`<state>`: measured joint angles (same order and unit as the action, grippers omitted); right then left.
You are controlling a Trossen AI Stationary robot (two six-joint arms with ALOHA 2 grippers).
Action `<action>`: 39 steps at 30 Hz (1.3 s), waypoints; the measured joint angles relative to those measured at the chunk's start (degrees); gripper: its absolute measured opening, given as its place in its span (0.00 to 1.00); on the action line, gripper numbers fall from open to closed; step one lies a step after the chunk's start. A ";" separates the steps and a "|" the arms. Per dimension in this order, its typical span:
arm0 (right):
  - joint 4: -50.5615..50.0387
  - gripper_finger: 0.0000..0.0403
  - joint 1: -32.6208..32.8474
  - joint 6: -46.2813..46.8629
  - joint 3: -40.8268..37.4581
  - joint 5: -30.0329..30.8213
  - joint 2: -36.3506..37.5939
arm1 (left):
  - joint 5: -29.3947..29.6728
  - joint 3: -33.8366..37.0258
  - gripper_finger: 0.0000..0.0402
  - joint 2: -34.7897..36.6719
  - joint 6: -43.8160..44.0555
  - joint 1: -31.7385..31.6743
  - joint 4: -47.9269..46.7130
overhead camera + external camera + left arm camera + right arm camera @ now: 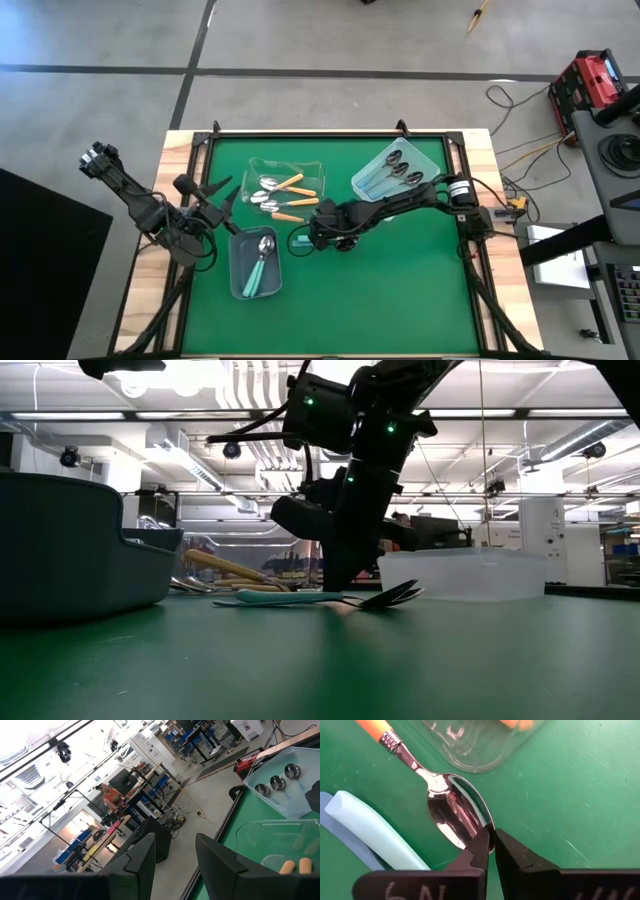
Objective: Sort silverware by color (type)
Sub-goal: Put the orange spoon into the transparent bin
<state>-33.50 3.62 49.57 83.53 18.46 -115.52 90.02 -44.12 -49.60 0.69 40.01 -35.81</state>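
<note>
My right end effector (pixel 491 851) clenched on the rim of an orange-handled spoon's (pixel 451 810) bowl, green table (pixel 580 795), pale teal handle (pixel 375 837) beside, left end effector (pixel 172 865) parted, empty.

Both arms are built of dark, near-black links and joints. Small green indicator lights are seen on the right arm's (pixel 355 450) upper housing in the low view. Black cabling is routed along it. The right gripper (pixel 491 851) has flat, tapered black fingers; faint white characters are marked on its base. The left gripper's (pixel 172 857) fingers are broad, matte black.
</note>
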 joint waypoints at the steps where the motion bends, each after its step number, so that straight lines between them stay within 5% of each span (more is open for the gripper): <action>1: 0.00 0.03 0.09 -0.12 0.00 0.00 0.01 | 0.00 0.00 0.31 -0.03 0.00 -0.01 0.01; 10: -1.03 0.02 0.29 -3.54 -0.02 -0.03 2.45 | -2.22 0.00 0.31 -0.03 1.41 -0.02 0.04; 18: -4.24 0.02 2.08 -5.45 -0.02 0.00 6.78 | -26.77 0.02 0.31 -0.13 -0.77 -0.04 1.62; 27: -4.90 0.02 3.56 -6.09 -0.02 -1.24 7.72 | -27.13 0.02 0.31 -1.03 -5.77 -0.11 7.89; 33: -6.20 0.02 3.75 -8.25 -0.02 -0.39 8.33 | -39.96 0.02 0.31 -2.58 -5.58 -1.52 9.08; 39: -11.75 0.02 3.76 -7.49 -0.89 3.21 8.27 | -41.53 0.02 0.31 -6.42 -8.38 -5.22 12.72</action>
<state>-45.24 7.38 42.08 82.64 21.67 -107.26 48.48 -44.10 -56.02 -7.69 34.79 -23.09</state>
